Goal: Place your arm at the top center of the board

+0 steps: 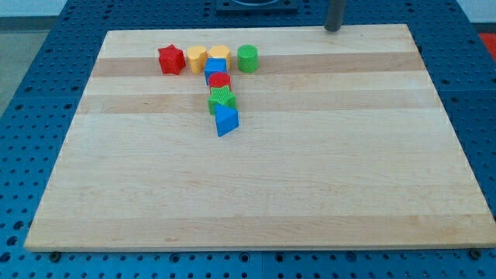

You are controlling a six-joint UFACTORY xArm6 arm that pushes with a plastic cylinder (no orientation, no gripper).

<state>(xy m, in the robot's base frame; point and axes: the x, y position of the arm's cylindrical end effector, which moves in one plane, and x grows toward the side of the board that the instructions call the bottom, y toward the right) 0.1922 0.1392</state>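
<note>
Blue perforated bench surrounds a pale wooden board (pixel 263 194) with grain running left to right across the view. My rod (pixel 335 14) enters from the view's top, long axis near vertical, pointing down. My tip (pixel 333 29) sits at the board's top edge, somewhat right of center. No fingers on this rig, only a plain rod end, touching no block.

Blocks cluster in the upper left-center, well apart from my tip. Top row, left to right: red star (pixel 170 60), yellow block (pixel 196 57), second yellow block (pixel 219 54), green cylinder (pixel 247 58). Descending from the row: blue block (pixel 215 68), red block (pixel 220 80), green block (pixel 222 99), blue triangular block (pixel 226 120), each touching or just beside the next. No labels or writing legible anywhere.
</note>
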